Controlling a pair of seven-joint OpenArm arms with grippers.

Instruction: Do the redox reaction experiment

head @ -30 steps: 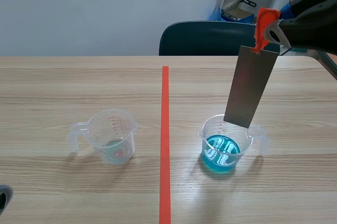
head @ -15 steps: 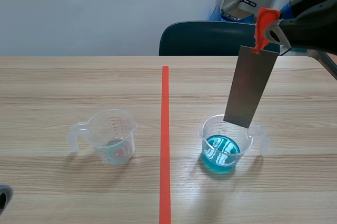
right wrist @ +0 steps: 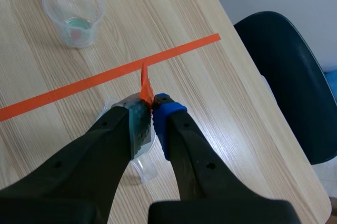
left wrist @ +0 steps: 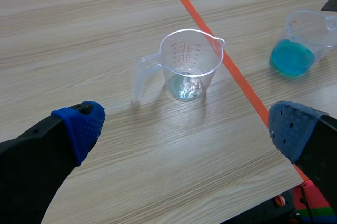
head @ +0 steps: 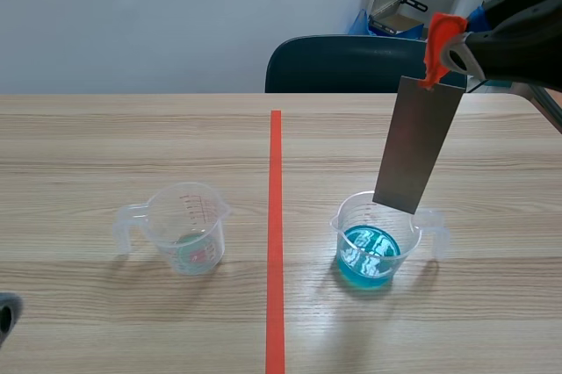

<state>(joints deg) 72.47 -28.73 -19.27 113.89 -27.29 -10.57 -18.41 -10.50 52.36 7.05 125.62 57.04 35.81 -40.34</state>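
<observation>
Right tool [right wrist: 152,109] clenched on orange-tabbed flat grey metal plate [head: 417,144], hanging over clear plastic cup of blue liquid [head: 373,238]; left tool [left wrist: 187,124] released.

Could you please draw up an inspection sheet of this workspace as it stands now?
Surface: wooden table, with one orange-red tape line down its middle.
Job's things: blue-liquid cup right of the line; near-empty cup left of it, holding a little pale liquid; metal sheet hanging tilted over the blue-liquid cup, its lower edge near the rim and above the liquid.
Clutter: nothing seen.
Grippers: right gripper has its fingers shut on the metal sheet's top, at its orange tab; left gripper is open, short of the near-empty cup.
Cables: nothing seen.
Surroundings: dark chair across the table.
</observation>
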